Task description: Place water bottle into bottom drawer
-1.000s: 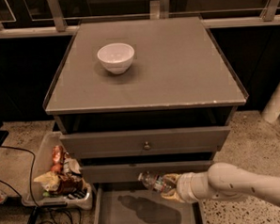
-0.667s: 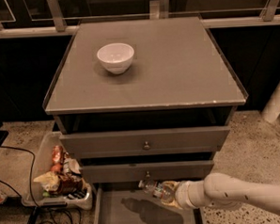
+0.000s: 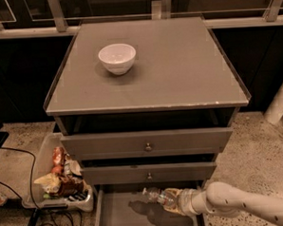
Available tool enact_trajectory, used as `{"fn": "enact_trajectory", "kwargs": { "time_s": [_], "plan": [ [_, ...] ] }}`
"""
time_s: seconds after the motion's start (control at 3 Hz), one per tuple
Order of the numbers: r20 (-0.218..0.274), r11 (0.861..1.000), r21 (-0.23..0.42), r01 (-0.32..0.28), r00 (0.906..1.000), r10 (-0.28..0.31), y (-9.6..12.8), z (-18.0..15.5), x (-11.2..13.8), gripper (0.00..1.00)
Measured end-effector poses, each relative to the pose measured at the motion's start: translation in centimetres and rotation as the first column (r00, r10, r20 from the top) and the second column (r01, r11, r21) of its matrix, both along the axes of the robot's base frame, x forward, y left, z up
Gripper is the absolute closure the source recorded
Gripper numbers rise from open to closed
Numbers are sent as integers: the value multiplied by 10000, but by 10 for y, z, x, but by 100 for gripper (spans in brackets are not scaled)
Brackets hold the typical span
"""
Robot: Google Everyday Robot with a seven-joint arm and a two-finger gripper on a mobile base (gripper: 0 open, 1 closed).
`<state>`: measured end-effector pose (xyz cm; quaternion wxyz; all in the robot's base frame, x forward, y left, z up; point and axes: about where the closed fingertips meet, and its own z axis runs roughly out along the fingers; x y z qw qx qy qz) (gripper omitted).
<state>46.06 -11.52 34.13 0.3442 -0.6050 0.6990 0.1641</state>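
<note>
The water bottle (image 3: 159, 197) is small, clear and crinkled, lying nearly level with its white cap pointing left. My gripper (image 3: 180, 201) is at the end of the white arm coming in from the lower right, and it holds the bottle by its base. The bottle hangs over the open bottom drawer (image 3: 124, 215), a grey tray with a flat floor pulled out below the two knobbed drawer fronts. The bottle's shadow falls on the drawer floor. The fingers show on both sides of the bottle's base.
A white bowl (image 3: 116, 57) stands on the cabinet top (image 3: 177, 70). A plastic bin (image 3: 59, 178) of snack packets sits on the floor left of the drawers. Black cables (image 3: 33, 220) lie at lower left. A white post (image 3: 279, 100) leans at right.
The arm and the bottle have sunk lower, closer to the open bottom drawer's floor. The bottle stays held.
</note>
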Motion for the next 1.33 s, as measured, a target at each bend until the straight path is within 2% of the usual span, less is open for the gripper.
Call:
{"fn": "enact_trajectory", "kwargs": {
  "time_s": [0.33, 0.67, 1.0, 1.33],
  "plan": [
    [0, 10000, 0, 0, 10000, 0, 0, 0, 0, 100],
    [-434, 9999, -67, -113, 9990, 110, 10, -19, -3, 100],
    [-788, 9996, -116, -261, 9966, 251, 16, -56, -5, 100],
    [-748, 9997, -27, -241, 9969, 238, 19, -88, -4, 100]
  ]
}}
